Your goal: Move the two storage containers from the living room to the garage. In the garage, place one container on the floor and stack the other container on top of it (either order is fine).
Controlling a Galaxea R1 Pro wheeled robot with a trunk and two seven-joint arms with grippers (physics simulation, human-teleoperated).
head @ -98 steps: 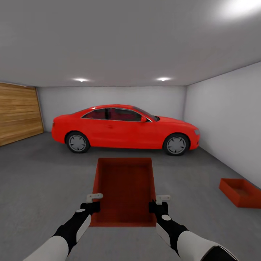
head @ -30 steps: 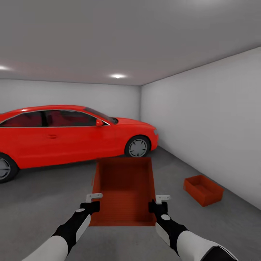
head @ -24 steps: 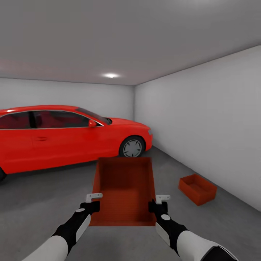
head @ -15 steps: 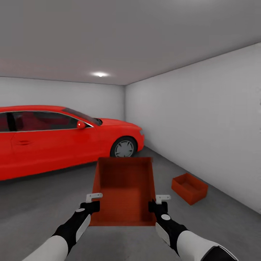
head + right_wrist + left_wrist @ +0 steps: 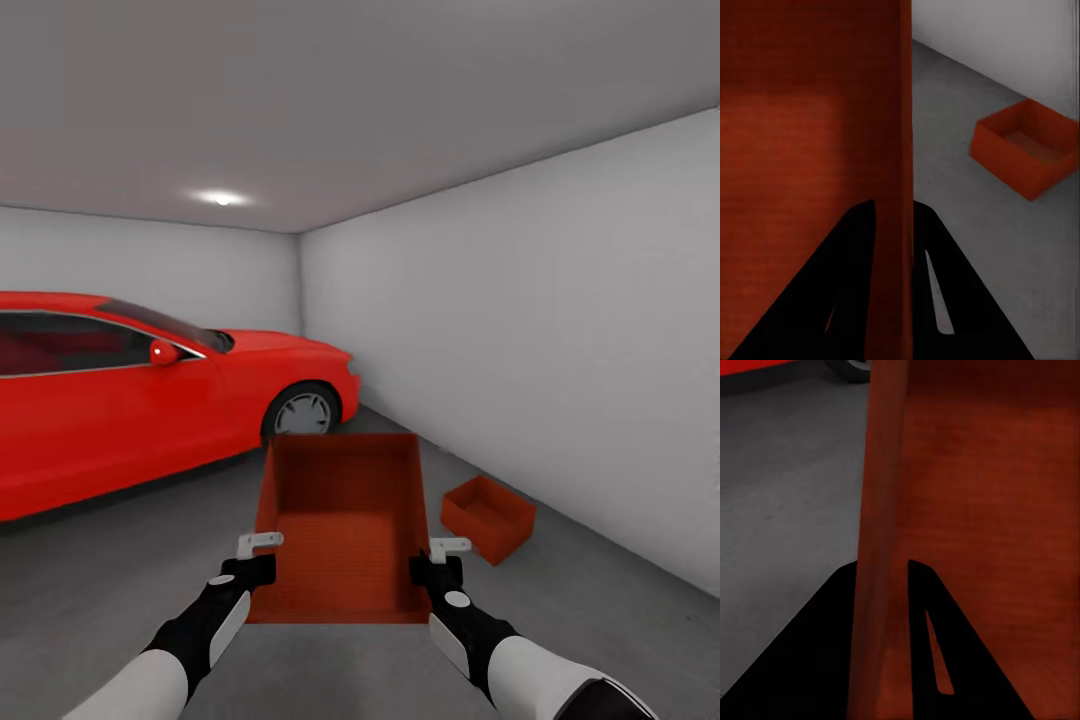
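Observation:
I hold one orange-red storage container (image 5: 340,525) level in front of me, above the dark grey garage floor (image 5: 120,570). My left gripper (image 5: 258,558) is shut on its left wall (image 5: 879,547), one finger each side. My right gripper (image 5: 440,560) is shut on its right wall (image 5: 900,150) the same way. The other storage container (image 5: 488,518) sits on the floor ahead to my right, close to the white side wall; it also shows in the right wrist view (image 5: 1024,157).
A red car (image 5: 150,390) is parked to the left, its front wheel (image 5: 300,412) near the far corner. White walls (image 5: 540,330) close the right side and the back. Open concrete lies between the car and the container on the floor.
The whole view has swung to the right: car and floor container have slid left in the picture and the container looks nearer. The held container and both grippers keep the same pose.

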